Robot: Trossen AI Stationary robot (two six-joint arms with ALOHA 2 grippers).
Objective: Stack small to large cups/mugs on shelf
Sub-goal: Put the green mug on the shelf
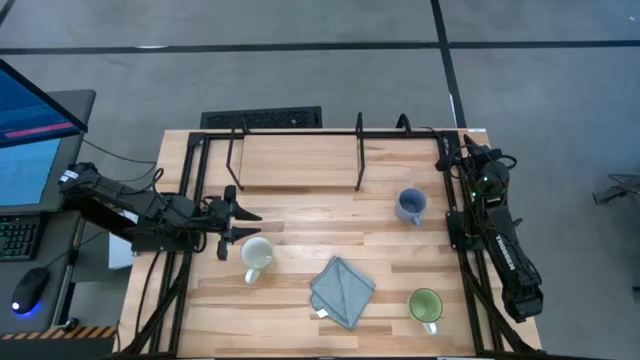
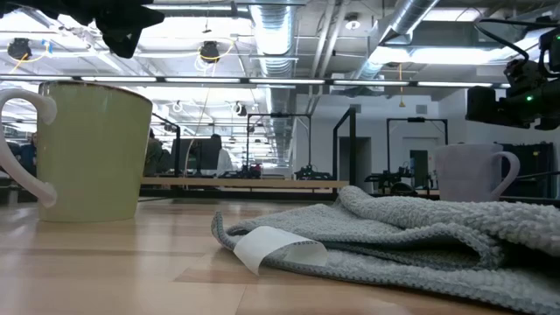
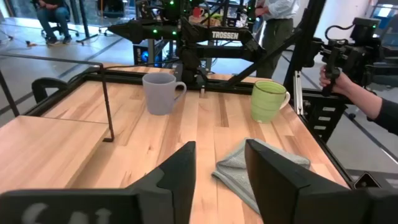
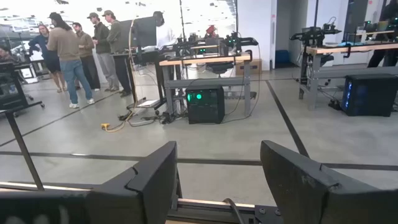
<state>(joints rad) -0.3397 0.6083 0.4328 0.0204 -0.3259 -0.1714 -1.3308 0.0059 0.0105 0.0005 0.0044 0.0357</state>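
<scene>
Three mugs stand upright on their bases on the wooden table. The white mug is at the left, just nearer than my left gripper. That gripper hovers level with a gap between its fingers and nothing in it. The blue-grey mug stands at the right by the shelf. The green mug stands at the near right. My right gripper rests open at the table's far right corner, facing the room.
A folded grey-blue cloth lies between the white and green mugs. The shelf's thin black posts rise above its board. A person's hand with a device shows beyond the table's right edge. A monitor and keyboard are at the left.
</scene>
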